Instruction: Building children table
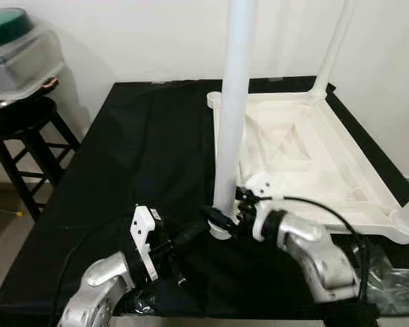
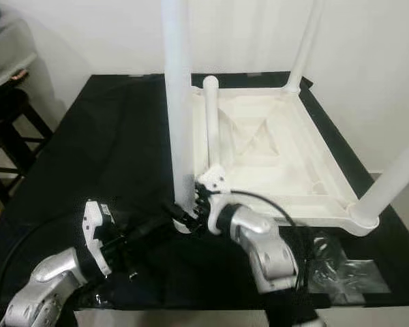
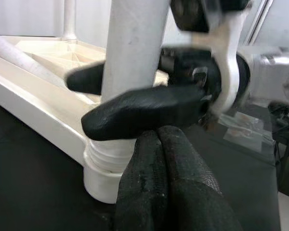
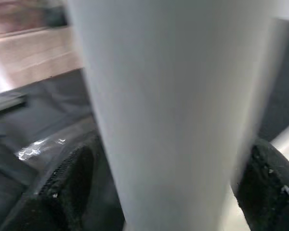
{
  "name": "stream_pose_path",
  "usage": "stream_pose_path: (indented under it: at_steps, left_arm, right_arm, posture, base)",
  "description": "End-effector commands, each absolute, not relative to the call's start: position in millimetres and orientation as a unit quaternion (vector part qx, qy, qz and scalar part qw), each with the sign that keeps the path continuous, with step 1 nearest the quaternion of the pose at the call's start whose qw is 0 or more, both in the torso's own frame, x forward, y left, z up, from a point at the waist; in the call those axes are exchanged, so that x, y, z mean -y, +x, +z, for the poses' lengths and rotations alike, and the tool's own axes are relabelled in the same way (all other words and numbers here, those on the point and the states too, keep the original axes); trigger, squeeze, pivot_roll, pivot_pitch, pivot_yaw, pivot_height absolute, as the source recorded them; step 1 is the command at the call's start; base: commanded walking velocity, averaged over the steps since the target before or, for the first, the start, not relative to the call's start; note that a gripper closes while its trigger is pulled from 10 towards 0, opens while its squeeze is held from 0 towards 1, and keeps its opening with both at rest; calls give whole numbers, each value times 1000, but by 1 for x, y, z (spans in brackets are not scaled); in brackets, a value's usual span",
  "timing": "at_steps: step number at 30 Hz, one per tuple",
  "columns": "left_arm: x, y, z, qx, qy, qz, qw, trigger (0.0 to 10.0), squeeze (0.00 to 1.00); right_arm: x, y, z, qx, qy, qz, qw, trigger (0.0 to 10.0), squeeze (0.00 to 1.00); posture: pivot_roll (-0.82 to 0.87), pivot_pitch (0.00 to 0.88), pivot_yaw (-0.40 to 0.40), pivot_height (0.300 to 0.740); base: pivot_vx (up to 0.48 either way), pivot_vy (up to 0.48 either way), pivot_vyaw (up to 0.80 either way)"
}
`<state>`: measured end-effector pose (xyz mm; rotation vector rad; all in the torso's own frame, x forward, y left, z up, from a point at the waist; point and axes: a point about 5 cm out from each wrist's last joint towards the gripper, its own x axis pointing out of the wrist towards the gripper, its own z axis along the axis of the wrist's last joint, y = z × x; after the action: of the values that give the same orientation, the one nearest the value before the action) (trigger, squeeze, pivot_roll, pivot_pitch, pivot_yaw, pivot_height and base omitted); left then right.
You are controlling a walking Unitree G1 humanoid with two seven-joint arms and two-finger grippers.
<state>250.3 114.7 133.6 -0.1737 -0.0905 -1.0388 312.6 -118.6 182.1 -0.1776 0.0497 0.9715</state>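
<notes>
We judged the step in hand to be seating a leg [image 1: 233,109] into the near-left corner socket [image 3: 103,168] of the upturned white plastic children's table [image 1: 313,163]. To do it well we had to hold the leg plumb over the socket and press or turn it straight down — any lean would bind the ribbed collar at its foot.

Our right gripper [image 1: 226,216] grasped the leg low down, one black finger on each side of the white tube, just above the socket. Our left gripper [image 3: 159,159] sat just beside the base, at about eight o'clock from it, its two fingers pressed together and grasping nothing; it could serve to steady the corner.

The table lay underside up on the black cloth [image 1: 136,157] over the worktop, its ribbed frame showing. A far-right leg [image 1: 334,48] stood fitted at about one o'clock, and a near-right leg [image 2: 388,184] rose from the corner at four o'clock — another leg [image 2: 213,122] rested on the frame, seemingly not yet fitted.
</notes>
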Motion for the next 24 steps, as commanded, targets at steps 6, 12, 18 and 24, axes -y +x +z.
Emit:
stream_pose_path:
  at_steps: [6, 12, 18, 24]
  left_arm:
    - [-117, 249, 129, 41, -58, -478, 875, 10000, 0]
    - [-120, 248, 127, 51, -34, -458, 887, 10000, 0]
    - [-122, 246, 125, 52, -30, -450, 891, 10000, 0]
    - [-127, 241, 123, 52, -19, -431, 901, 10000, 0]
  right_arm:
    - [123, 326, 188, -30, -113, 524, 844, 10000, 0]
    - [124, 339, 197, -45, -114, 592, 797, 4000, 0]
    - [130, 344, 203, -43, -108, 607, 786, 0, 0]
    - [139, 341, 194, -48, -104, 599, 792, 0, 0]
  posture:
    - [1, 104, 27, 740]
    - [21, 92, 27, 740]
    - [19, 91, 25, 740]
    - [15, 91, 33, 740]
  base:
    - [0, 0, 0]
    - [0, 0, 0]
    - [0, 0, 0]
    - [0, 0, 0]
